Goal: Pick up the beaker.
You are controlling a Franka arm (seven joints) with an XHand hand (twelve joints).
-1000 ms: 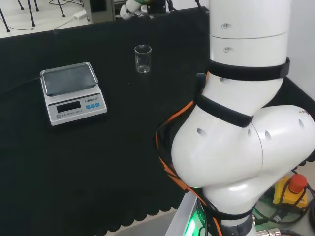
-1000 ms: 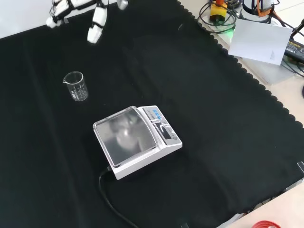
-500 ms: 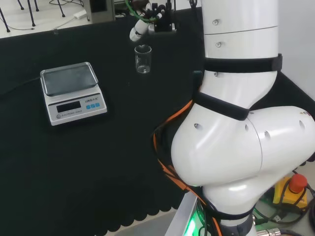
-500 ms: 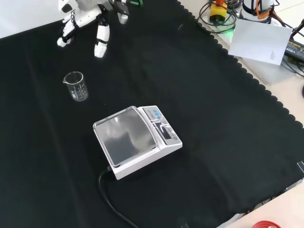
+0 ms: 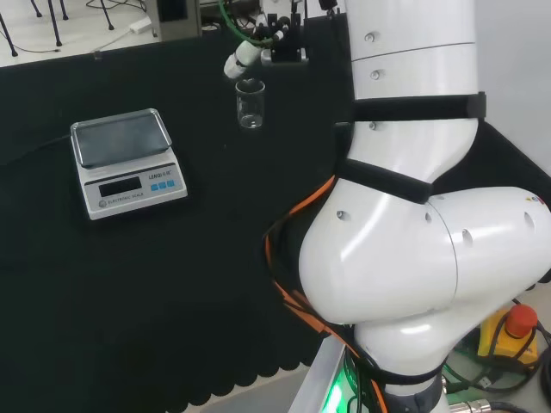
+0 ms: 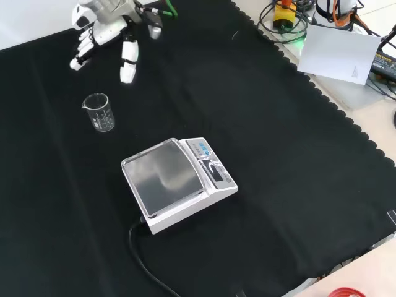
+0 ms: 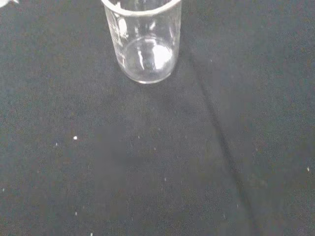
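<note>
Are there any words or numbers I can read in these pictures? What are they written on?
On the scale: small print on its front panel, with "ELECTRONIC SCALE" readable, the rest too small to read clearly.
On the beaker: white measuring marks on the glass, too blurred to read.
No other readable words, numbers or signs.

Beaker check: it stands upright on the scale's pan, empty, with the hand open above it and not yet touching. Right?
Not quite. The front view shows the beaker standing on the black cloth, apart from the scale, not on its pan. The rest holds: it is upright and empty, and the hand is open, fingers short of it.
</note>
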